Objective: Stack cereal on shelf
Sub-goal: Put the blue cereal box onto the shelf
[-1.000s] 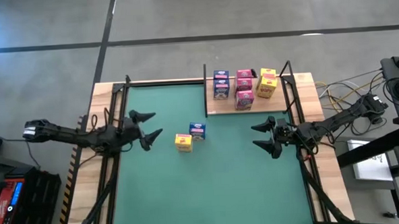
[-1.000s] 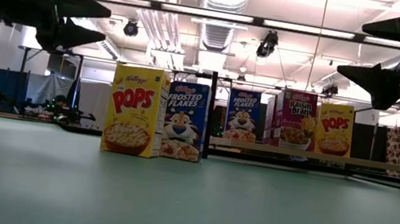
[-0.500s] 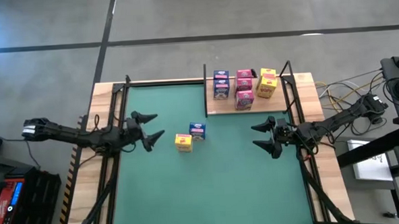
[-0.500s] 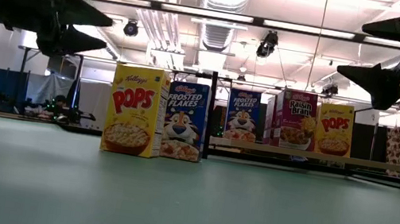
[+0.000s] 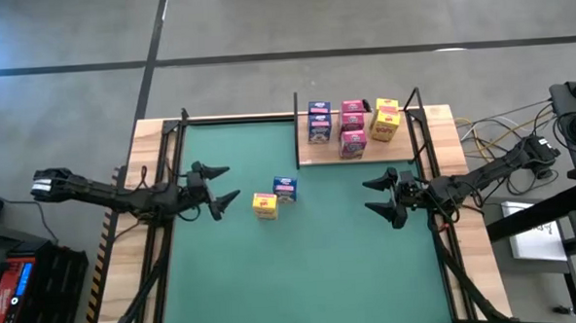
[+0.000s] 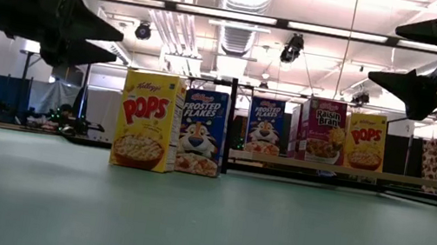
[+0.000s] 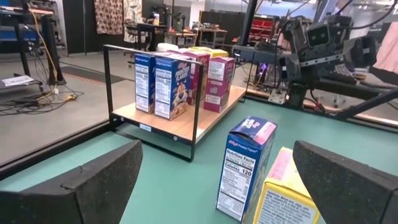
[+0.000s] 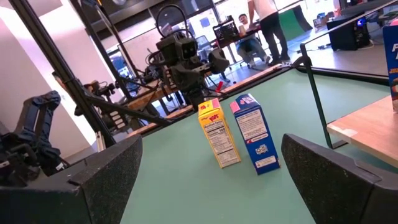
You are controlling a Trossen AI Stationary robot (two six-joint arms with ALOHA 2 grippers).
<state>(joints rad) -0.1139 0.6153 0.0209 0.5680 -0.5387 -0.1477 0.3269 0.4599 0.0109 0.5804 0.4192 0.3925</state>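
— Shelf contents, please.
— Wooden board with thin black posts, at the far right of the green counter. Upright on it: blue Frosted Flakes boxes at the left end, pink Raisin Bran boxes in the middle, yellow Pops boxes at the right end. The exact count per colour cannot be told.
— Cereal off the shelf?
— Two boxes, upright on the counter near its middle, left of and nearer than the shelf. One yellow Pops box, one blue Frosted Flakes box. They stand just beside each other, the blue one farther back and to the right; whether they touch cannot be told.
— Left claw?
— Fingers spread wide, nothing held. It hangs above the counter on the left side, pointing at the two loose boxes and apart from them.
— Right claw?
— Also spread open and empty. It hangs on the right side of the counter, nearer than the shelf, facing left toward the loose pair, well apart from them.
— Anything else?
— A person stands in the room beyond the counter.
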